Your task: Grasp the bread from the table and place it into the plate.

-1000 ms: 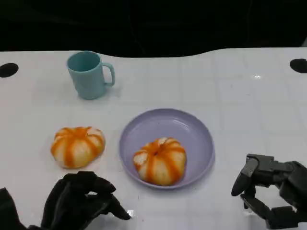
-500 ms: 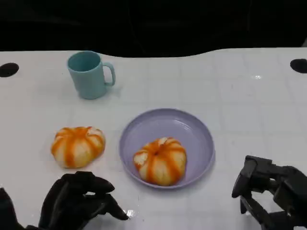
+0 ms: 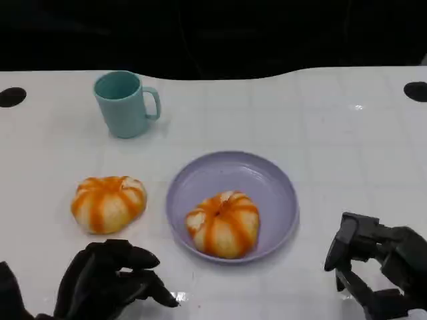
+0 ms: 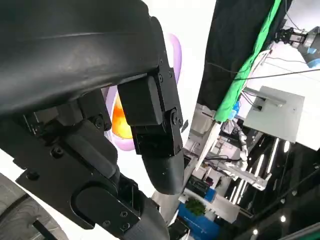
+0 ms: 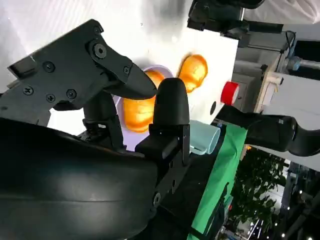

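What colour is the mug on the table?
The mug is light teal, clearest in the head view.

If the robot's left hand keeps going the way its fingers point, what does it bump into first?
Probably the purple plate. The left hand points its fingers to the right, low over the table, toward the plate's near edge, though it could slip just in front of it.

Bright overhead light; glare on table (image 3: 360, 107).
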`<control>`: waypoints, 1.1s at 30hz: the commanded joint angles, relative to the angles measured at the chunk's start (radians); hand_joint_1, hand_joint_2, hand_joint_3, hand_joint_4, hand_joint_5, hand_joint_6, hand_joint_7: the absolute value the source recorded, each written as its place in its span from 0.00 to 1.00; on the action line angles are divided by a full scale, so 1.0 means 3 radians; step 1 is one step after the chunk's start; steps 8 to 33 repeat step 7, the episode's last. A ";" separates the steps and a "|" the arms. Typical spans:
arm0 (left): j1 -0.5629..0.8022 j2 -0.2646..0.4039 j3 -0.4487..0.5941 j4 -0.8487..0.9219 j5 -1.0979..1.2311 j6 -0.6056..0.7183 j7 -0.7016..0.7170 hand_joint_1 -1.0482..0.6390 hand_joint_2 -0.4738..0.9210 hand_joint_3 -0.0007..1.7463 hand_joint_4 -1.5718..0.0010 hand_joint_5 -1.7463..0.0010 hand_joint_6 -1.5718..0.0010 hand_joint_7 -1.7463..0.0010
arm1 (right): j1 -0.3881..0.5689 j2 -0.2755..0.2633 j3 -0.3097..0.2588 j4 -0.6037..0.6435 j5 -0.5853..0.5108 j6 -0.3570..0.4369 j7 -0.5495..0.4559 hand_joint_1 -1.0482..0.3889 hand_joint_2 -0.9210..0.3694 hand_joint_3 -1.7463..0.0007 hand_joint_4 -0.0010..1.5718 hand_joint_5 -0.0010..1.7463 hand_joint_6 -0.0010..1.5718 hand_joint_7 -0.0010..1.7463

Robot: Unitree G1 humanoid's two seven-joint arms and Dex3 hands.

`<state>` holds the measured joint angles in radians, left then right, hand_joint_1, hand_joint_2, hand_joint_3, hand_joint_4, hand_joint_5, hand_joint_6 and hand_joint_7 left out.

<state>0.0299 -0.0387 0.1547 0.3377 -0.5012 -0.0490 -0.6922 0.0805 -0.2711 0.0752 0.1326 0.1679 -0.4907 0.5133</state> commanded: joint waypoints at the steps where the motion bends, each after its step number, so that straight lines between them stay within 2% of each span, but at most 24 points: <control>1: -0.0023 0.0054 0.0031 0.0038 0.0000 -0.0036 -0.0030 0.05 0.76 0.00 0.00 0.71 0.00 0.96 | -0.0044 -0.0007 -0.0060 0.0119 -0.0047 -0.0143 -0.0004 0.62 0.35 0.31 0.40 1.00 0.38 0.80; 7: -0.0024 0.0058 0.0035 0.0027 -0.0021 -0.0003 -0.0025 0.05 0.76 0.00 0.00 0.71 0.00 0.96 | -0.0068 -0.0002 -0.0072 0.0172 -0.0086 -0.0219 -0.0023 0.61 0.36 0.31 0.42 1.00 0.39 0.79; 33: -0.0024 0.0058 0.0035 0.0027 -0.0021 -0.0003 -0.0025 0.05 0.76 0.00 0.00 0.71 0.00 0.96 | -0.0068 -0.0002 -0.0072 0.0172 -0.0086 -0.0219 -0.0023 0.61 0.36 0.31 0.42 1.00 0.39 0.79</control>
